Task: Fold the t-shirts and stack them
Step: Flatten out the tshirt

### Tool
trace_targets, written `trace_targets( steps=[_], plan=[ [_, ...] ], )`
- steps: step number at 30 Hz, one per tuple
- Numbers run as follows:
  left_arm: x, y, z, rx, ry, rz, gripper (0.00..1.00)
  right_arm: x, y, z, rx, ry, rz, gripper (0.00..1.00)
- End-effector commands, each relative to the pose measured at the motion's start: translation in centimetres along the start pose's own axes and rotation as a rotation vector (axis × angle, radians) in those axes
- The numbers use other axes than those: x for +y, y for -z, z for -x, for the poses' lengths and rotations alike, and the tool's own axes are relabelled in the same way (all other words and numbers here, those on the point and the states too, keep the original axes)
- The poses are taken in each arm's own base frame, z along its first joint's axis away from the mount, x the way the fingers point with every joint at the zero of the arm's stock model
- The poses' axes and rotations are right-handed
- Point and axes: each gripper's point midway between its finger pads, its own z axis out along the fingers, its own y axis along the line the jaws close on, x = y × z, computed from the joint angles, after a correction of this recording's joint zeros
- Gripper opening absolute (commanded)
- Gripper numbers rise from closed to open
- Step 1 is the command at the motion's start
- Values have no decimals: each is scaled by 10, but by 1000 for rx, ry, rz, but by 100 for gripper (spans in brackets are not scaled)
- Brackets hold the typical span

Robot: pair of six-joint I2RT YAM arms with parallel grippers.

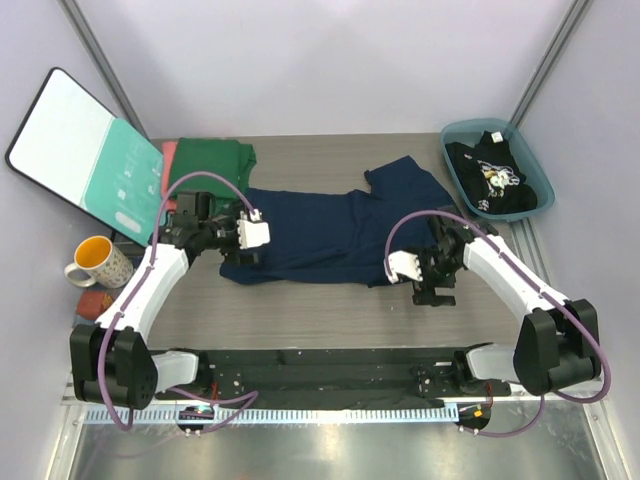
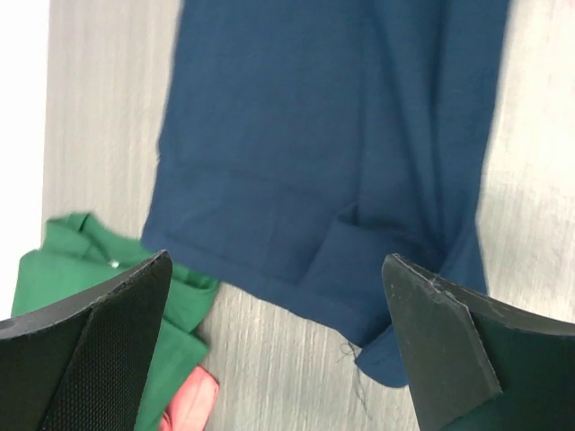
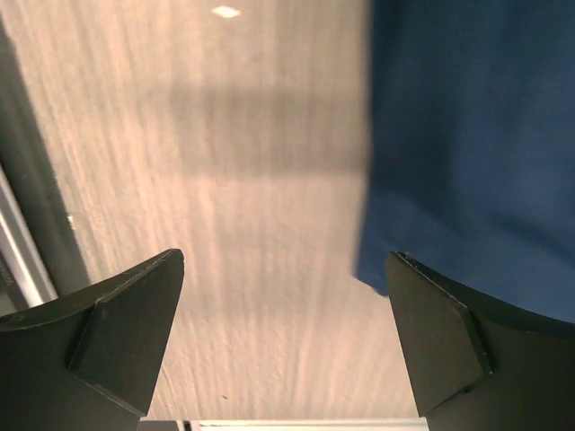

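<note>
Top external: hovering with both jaws released at opposite ends of navy tee (image 1: 320,235), lying lengthwise left-right on desk (image 1: 330,310).

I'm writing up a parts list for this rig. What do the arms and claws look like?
The left arm and right arm have white links with black joints and bases; a purple cable runs along each. The left claw and right claw have black, wedge-shaped fingers.

Your top view is bright, even and sharp, with only soft shadows. Both wrist views smear — the navy tee (image 2: 314,153) blurs, and a shadow band crosses the table (image 3: 234,269).
</note>
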Motion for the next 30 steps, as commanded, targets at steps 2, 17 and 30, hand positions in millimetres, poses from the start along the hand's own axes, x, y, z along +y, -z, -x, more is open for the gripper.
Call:
trace_targets(
  steps=[2,17,30],
  plan=[
    [-27,4,19,-53,-71,-196,100,-10,-16,-6,17,41,-58,99],
    [-77,4,-26,76,-177,-420,83,-65,-32,-17,65,-66,-240,92],
    [-89,-11,-70,202,-145,-548,56,-80,-41,-23,81,-108,-263,80]
  ],
)
